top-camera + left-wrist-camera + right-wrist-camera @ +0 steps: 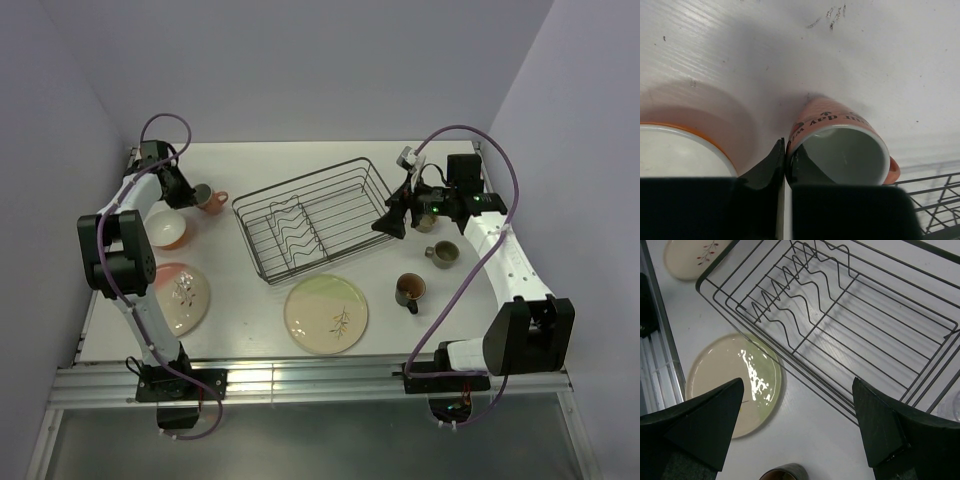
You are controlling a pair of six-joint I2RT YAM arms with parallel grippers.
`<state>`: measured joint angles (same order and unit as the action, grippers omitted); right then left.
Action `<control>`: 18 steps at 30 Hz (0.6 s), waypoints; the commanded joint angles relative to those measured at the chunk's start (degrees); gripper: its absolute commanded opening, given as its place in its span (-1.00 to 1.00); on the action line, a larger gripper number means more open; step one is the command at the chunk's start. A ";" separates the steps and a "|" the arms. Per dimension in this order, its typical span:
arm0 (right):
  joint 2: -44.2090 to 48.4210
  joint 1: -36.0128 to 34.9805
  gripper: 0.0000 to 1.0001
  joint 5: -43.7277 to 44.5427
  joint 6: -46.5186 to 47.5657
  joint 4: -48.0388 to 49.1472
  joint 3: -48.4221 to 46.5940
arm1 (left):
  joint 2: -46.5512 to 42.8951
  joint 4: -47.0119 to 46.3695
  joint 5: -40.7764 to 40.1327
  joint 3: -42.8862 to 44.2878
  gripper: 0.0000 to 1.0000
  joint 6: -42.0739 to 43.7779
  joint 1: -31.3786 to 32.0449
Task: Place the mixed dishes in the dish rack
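Observation:
My left gripper [193, 196] is shut on the rim of the pink mug [212, 200], one finger inside and one outside [786, 165]. The mug [840, 150] stands on the table next to the orange-outside white bowl [167, 229] [675, 150]. The black wire dish rack [315, 217] [840, 315] holds nothing. My right gripper [388, 224] [795, 415] is open and empty, above the table by the rack's right end. The green-tinted plate [326, 313] [730, 385] and the pink-tinted plate [180, 296] [690, 255] lie flat. The olive mug [443, 254] and the brown mug [410, 290] stand at right.
A small mug's rim [785, 472] shows just below my right fingers. The clear glass is mostly hidden behind my right gripper; a sliver shows at the right wrist view's edge [955, 410]. The rack's corner [935, 200] lies close to the pink mug.

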<state>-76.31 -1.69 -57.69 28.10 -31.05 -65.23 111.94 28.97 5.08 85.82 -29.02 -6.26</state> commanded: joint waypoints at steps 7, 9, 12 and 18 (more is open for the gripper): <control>-0.33 -0.94 0.91 -3.57 7.06 -8.32 -7.71 | -11.03 -10.24 5.02 -3.55 -1.00 -3.76 -1.47; -0.15 -2.17 0.91 -3.57 6.45 -8.85 -8.24 | -15.25 -12.79 7.21 -4.87 -1.00 -5.34 -2.26; 0.11 -4.53 0.89 -4.18 0.94 -6.67 -8.86 | -21.13 -19.29 10.80 -8.38 -1.00 -9.29 -2.70; 0.55 -11.22 0.88 -5.59 -23.83 8.78 -8.60 | -29.76 -35.79 23.89 -14.01 -1.00 -16.50 -2.53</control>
<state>-76.51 -10.26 -61.30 18.85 -32.29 -71.57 86.41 9.28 17.23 73.14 -39.44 -9.28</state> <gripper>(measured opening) 0.943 0.081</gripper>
